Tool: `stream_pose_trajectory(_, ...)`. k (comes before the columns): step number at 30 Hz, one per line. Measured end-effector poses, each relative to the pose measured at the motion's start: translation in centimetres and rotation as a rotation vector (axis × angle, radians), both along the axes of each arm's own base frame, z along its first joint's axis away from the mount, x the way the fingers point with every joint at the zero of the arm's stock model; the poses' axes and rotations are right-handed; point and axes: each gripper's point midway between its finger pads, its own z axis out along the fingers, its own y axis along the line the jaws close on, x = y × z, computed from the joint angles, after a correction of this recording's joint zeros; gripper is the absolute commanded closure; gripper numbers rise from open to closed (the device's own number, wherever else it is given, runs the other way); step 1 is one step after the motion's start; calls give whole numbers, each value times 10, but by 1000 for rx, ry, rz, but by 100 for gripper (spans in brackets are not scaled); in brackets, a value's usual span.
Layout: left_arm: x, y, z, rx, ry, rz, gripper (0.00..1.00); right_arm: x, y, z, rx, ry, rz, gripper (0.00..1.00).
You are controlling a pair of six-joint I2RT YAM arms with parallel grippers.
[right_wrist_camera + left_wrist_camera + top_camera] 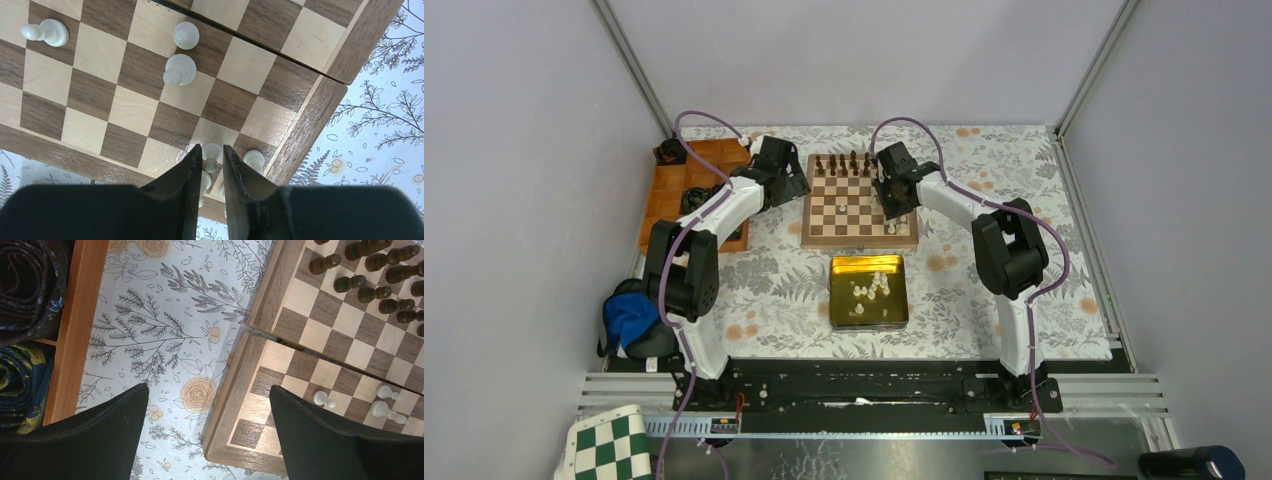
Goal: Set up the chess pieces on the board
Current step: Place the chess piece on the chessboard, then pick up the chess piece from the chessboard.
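Note:
The board (849, 207) lies mid-table, with dark brown pieces (844, 163) along its far rows. My right gripper (212, 152) is down at the board's near right corner, opening around a small cream pawn (212, 151) that stands between its fingertips. Another cream piece (254, 159) stands just right of it, and three more (178, 70) stand farther up the board. My left gripper (207, 390) is open and empty, straddling the board's left rim (239, 390). Three cream pieces (322, 399) show on the board in the left wrist view. Dark pieces (370, 270) show at the top right of that view.
A gold tin tray (835, 300) with several cream pieces sits in front of the board. An orange wooden tray (669, 195) with rolled dark cloth stands at the left. A blue cloth (629, 315) lies by the left arm. A green-and-white mat (609, 445) is at the bottom left.

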Motion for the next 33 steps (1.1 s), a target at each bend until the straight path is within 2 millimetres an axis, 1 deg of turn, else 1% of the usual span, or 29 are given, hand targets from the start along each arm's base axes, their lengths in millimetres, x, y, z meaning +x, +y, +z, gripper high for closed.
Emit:
stream_pose_trajectory(10,0,1,1,4,-3,4,1,0,0,0,0,-1,1,68)
stream_pose_trajectory(13,0,1,1,5,-3,5,1,3,1,4,4,-8,1,67)
stream_pose_trajectory(20,0,1,1,5,-3,5,1,19,12,29,41,-68,4,63)
stream_pose_trajectory(29,0,1,1,5,-3,5,1,42,30,69,109,-148,19,61)
stream_pose_trajectory(31,0,1,1,5,-3,5,1,46,33,73,117,-157,21,61)
stream_pose_trajectory(33,0,1,1,5,-3,5,1,48,36,72,118,-159,23,61)
